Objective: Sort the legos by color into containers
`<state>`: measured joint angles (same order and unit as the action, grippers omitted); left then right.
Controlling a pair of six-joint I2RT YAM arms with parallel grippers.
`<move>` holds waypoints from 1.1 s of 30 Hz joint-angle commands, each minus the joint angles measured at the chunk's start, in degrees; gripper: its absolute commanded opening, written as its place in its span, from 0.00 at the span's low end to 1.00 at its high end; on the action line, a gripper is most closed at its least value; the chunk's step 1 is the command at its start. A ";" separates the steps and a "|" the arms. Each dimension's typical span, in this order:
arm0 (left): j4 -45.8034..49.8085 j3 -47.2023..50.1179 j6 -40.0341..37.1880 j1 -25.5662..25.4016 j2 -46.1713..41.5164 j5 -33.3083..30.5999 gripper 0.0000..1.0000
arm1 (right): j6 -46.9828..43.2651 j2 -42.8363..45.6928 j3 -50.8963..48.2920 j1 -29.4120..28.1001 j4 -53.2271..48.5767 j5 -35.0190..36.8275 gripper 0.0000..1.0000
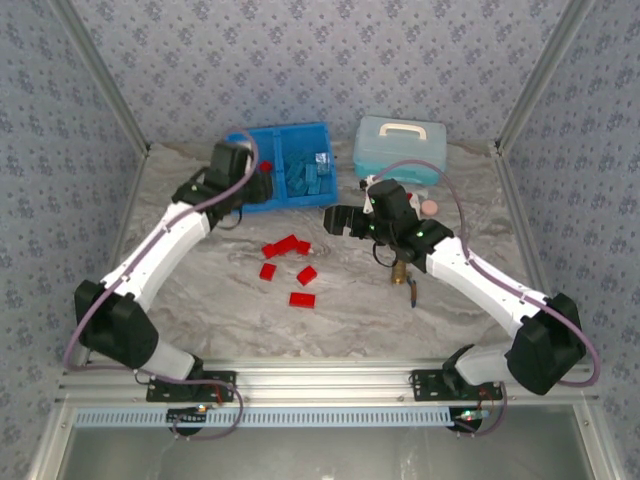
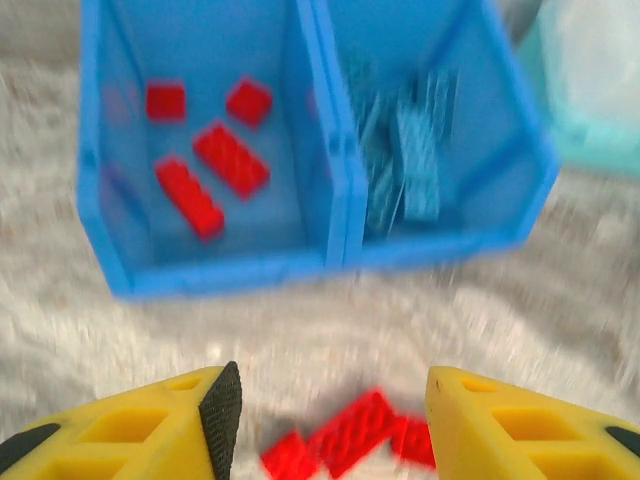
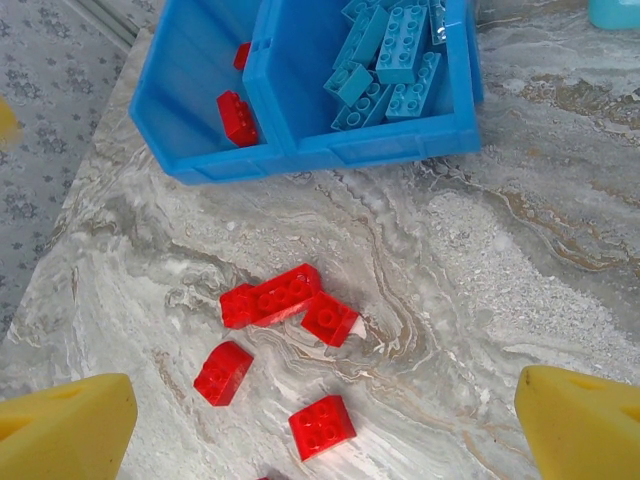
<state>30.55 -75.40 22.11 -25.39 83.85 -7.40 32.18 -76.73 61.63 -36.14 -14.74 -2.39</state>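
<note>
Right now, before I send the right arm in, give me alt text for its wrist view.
Several red legos lie loose on the marble table in front of the wide-open right end effector, short of the blue tray. Its left compartment holds red bricks, its right light blue ones.

The tray (image 1: 285, 131) stands at the rear of the table (image 1: 200, 300), legos (image 3: 395, 45) lying in its left compartment (image 2: 200, 60) and right compartment (image 2: 400, 40), the case (image 1: 400, 148) just right of it, and loose legos (image 1: 285, 245) grouped before it.
</note>
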 commanded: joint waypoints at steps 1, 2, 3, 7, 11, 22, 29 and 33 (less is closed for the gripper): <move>3.41 7.54 -0.27 -2.23 -2.79 -0.20 0.55 | 0.97 1.10 -0.71 0.02 0.74 -0.14 1.00; 3.74 9.75 -0.22 -3.07 -3.31 -0.17 0.55 | 1.12 1.01 -0.85 0.00 0.98 -0.23 1.00; 3.88 11.60 -0.14 -3.90 -3.51 -0.11 0.56 | 1.21 0.87 -0.83 -0.04 1.16 -0.24 1.00; 3.84 15.72 -0.11 -5.37 -1.25 2.06 0.60 | 1.25 -0.08 -0.28 -0.06 1.43 -0.90 1.00; 2.43 17.10 -0.07 -6.83 2.81 3.12 0.60 | 1.56 -0.32 -0.21 -0.12 1.47 -0.92 1.00; 0.89 17.99 -0.20 -7.48 11.82 2.43 0.60 | 1.39 0.10 -0.19 -0.25 0.16 -0.35 1.00; 1.75 19.25 0.59 -8.68 13.38 1.64 0.53 | 1.39 -0.10 -0.15 -0.25 0.59 -0.59 1.00; 1.62 19.86 1.01 -8.83 13.35 1.50 0.46 | 1.48 -0.10 -0.21 -0.18 0.56 -0.70 1.00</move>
<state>31.66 -55.94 22.63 -33.89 96.88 -5.28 32.84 -76.90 61.47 -36.14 -13.96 -2.44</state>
